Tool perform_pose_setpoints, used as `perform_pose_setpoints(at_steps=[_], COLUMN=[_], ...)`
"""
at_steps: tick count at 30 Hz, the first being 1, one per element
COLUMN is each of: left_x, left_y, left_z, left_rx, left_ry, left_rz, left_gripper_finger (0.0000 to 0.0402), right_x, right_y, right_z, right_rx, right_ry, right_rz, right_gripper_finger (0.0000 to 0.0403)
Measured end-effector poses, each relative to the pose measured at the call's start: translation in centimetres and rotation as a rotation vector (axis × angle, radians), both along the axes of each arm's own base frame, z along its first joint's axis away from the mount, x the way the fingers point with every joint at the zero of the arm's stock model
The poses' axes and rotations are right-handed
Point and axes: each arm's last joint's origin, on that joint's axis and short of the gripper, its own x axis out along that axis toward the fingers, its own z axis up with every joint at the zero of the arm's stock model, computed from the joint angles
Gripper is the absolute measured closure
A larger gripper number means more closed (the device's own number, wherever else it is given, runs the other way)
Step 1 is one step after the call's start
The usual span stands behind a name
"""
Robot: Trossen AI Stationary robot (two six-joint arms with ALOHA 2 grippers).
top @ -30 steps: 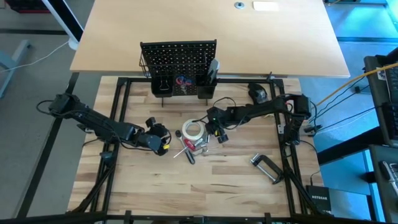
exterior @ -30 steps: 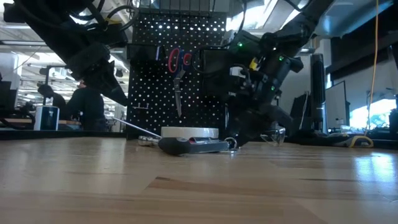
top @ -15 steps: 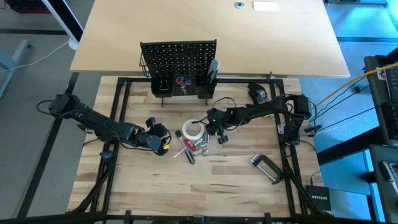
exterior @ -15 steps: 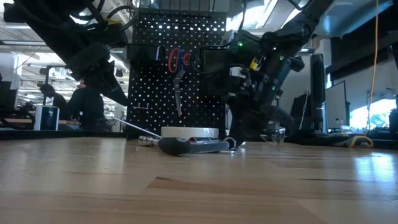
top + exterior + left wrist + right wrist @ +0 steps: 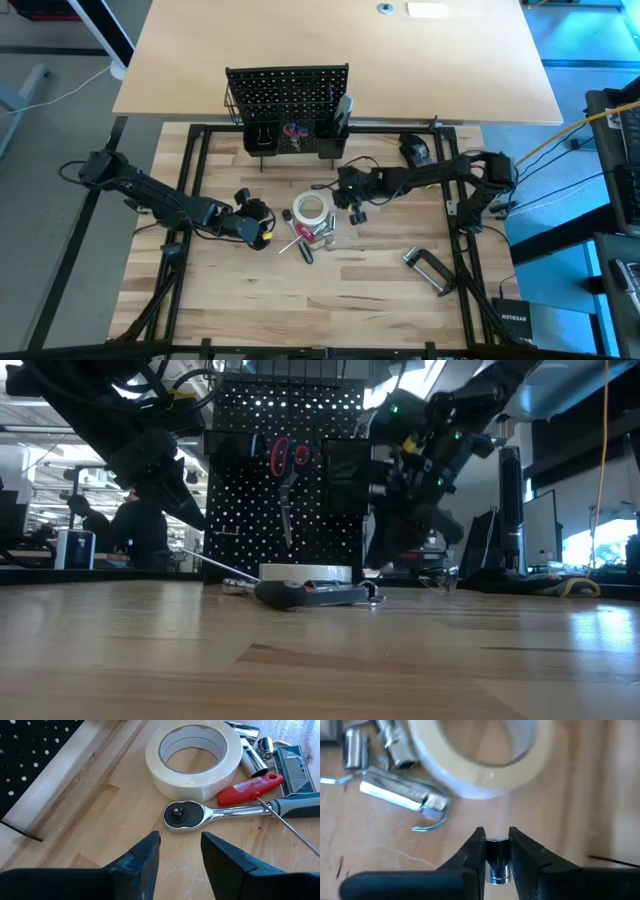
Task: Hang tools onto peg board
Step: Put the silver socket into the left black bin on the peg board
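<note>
Hanging progress: red-handled scissors (image 5: 287,472) already hang on the upright black perforated peg board (image 5: 287,88), and something pale stands in one of its square cups; most tools are left, so by my judgement the task is well short of halfway.
Worktop: pale wooden slatted worktop (image 5: 350,285) carries the remaining pile just in front of the peg board.
Left arm: the left hand (image 5: 180,851) waits near the pile, its dark fingers parted around nothing, facing the ratchet head.
Right arm: the right hand (image 5: 496,851) hangs above the worktop just beside the tape roll, on the side away from the left hand, fingers closed on a small shiny steel socket (image 5: 496,857).
Tape roll: white tape roll (image 5: 311,209) lies flat, hole upward.
C-clamp: black C-clamp (image 5: 430,270) lies well apart from the pile, toward the right front corner, long axis slanting across the boards.
Ratchet: chrome ratchet wrench with grey grip (image 5: 220,813) touches the tape roll, long axis along the worktop, round head toward the left hand.
Screwdriver: red-handled thin screwdriver (image 5: 250,784) lies across the ratchet.
Socket: its short cylinder axis runs along the gap between the fingers, one end pointing out past the fingertips.
</note>
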Motion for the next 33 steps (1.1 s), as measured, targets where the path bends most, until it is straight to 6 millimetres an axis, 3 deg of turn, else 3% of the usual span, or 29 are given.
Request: perform_pose_setpoints(at_steps=[8,15,21,26,33], left_x=[0.0,0.0,0.0,0.1,0.1], left_y=[0.0,0.0,0.0,0.0,0.0], left_z=[0.0,0.0,0.0,0.1,0.1], left_rx=[0.000,-0.005,-0.006,-0.003,-0.003], left_ry=[0.000,-0.006,-0.008,-0.008,-0.009], left_rz=[0.000,0.004,0.004,0.001,0.000], left_gripper_finger=[0.0266,0.0266,0.0266,0.0266,0.0266], right_x=[0.3,2.9,4.2,5.9,10.4], right_y=[1.1,2.9,3.0,2.9,2.5], right_z=[4.1,8.3,11.7,13.2,13.7], right_rx=[-0.014,-0.079,-0.092,-0.108,-0.205], right_ry=[-0.146,-0.414,-0.708,-0.949,-0.984], right_rz=[-0.020,-0.020,-0.026,-0.038,-0.052], right_gripper_finger=[0.0332,0.0332,0.0332,0.0331,0.0331])
